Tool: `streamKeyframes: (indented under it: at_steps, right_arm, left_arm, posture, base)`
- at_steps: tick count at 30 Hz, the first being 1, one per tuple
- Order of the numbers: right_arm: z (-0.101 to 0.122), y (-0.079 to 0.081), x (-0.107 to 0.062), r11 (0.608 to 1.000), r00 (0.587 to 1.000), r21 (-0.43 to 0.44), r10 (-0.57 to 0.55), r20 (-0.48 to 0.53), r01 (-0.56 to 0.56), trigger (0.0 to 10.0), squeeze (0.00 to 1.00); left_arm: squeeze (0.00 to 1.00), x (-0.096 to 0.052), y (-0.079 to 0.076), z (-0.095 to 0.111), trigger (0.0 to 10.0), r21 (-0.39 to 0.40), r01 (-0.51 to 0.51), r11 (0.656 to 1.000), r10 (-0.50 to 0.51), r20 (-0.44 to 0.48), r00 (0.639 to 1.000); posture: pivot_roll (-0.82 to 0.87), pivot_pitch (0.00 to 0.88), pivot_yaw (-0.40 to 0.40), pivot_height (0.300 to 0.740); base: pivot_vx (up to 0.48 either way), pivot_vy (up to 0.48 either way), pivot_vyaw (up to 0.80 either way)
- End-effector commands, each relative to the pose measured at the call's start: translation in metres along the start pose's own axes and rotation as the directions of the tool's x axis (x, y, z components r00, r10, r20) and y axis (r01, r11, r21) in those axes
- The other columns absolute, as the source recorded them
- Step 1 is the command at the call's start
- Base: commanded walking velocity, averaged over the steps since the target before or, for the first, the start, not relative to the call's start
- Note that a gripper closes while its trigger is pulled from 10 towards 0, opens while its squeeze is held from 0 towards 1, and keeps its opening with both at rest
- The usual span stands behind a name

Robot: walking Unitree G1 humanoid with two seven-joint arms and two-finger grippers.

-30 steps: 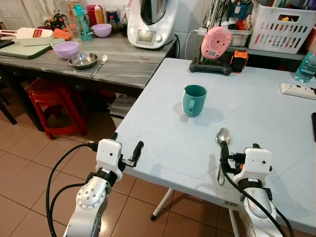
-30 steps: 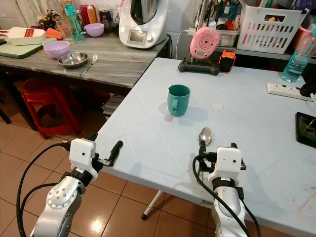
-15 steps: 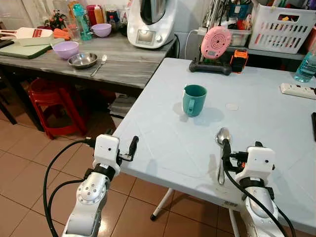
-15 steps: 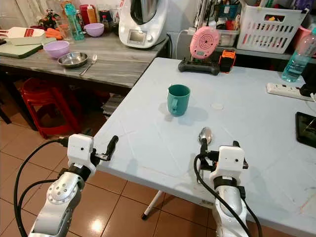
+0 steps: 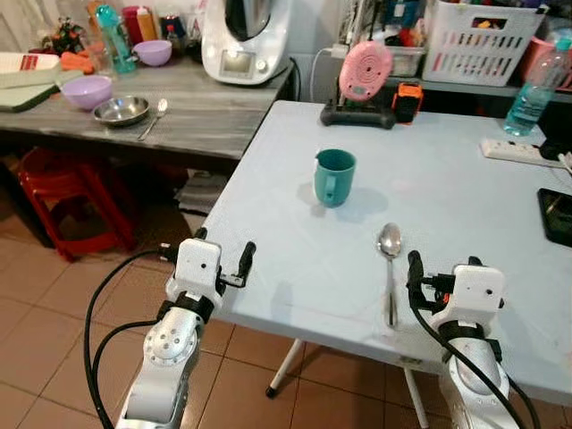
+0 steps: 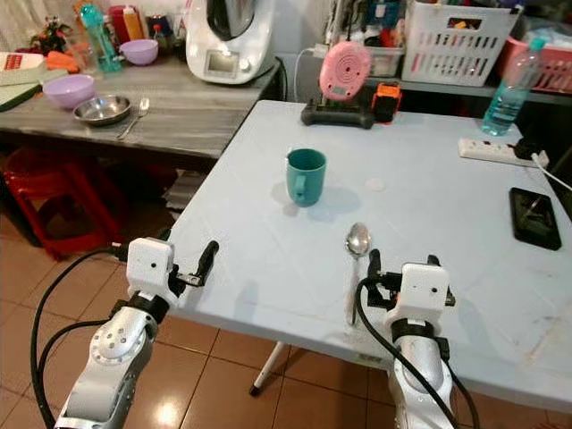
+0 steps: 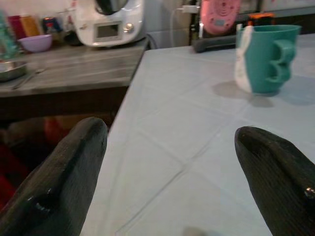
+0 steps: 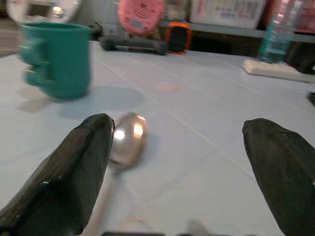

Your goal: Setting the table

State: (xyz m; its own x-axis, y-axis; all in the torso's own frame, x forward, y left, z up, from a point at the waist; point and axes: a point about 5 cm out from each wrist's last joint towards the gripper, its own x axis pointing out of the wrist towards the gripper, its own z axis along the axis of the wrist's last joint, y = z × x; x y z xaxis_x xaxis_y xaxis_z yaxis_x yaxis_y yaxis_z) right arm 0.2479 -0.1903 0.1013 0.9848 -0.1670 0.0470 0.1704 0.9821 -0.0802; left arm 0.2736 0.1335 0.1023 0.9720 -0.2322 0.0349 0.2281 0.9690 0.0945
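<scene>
The right gripper [image 5: 438,273] hovered at the near edge of the pale table [image 5: 465,192], its two black fingers [image 8: 78,167] spread wide and holding nothing; the spoon [image 5: 389,255] lay flat just beside it, bowl pointing away, apparently set down as cutlery for a place setting. The left gripper [image 5: 223,264] hung over the table top near its left edge, with fingers likewise apart and empty, which suggested an arm waiting for its next item. Farther in, the teal mug [image 5: 335,177] stood upright, well apart from the spoon, placed as the drink for the same setting. Beyond it stood a pink device [image 5: 365,70] on a dark base and a white basket [image 5: 474,40]. On the grey side counter [image 5: 179,112], a steel bowl [image 5: 121,110] and fork [image 5: 150,118] remained, probably further items to fetch. No brand, label or writing could be read anywhere.
</scene>
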Motion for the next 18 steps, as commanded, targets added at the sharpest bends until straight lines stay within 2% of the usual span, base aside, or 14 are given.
streamKeyframes:
  at_steps: [1,7,9,18]
  right_arm:
    - [0.0047,0.0005,0.0009,1.000,1.000,-0.004,0.000,0.016,0.000,10.0,0.00]
    - [0.0059,0.0081,0.0043,1.000,1.000,-0.030,0.000,0.008,0.000,10.0,0.00]
    - [0.0065,0.0087,0.0049,1.000,1.000,-0.001,-0.004,0.006,0.004,10.0,0.00]
    - [0.0059,0.0085,0.0045,1.000,1.000,0.002,-0.012,-0.001,0.012,10.0,0.00]
  left_arm:
    - [0.00,0.0013,0.0000,0.0032,10.0,0.010,-0.005,1.000,0.005,0.006,1.000]
    - [0.00,0.0032,-0.0018,0.0029,10.0,0.008,0.001,1.000,-0.001,0.004,1.000]
    - [0.00,0.0034,-0.0024,0.0029,10.0,0.011,0.004,1.000,-0.004,0.003,1.000]
    - [0.00,0.0028,-0.0026,0.0017,10.0,0.014,0.004,1.000,-0.004,0.000,1.000]
  posture:
    - [0.01,0.000,0.022,0.740]
    - [0.01,0.000,0.022,0.740]
    - [0.01,0.000,0.022,0.740]
    - [0.01,0.000,0.021,0.740]
  base:
    - [0.000,0.000,0.00]
    - [0.000,0.000,0.00]
    - [0.000,0.000,0.00]
    - [0.000,0.000,0.00]
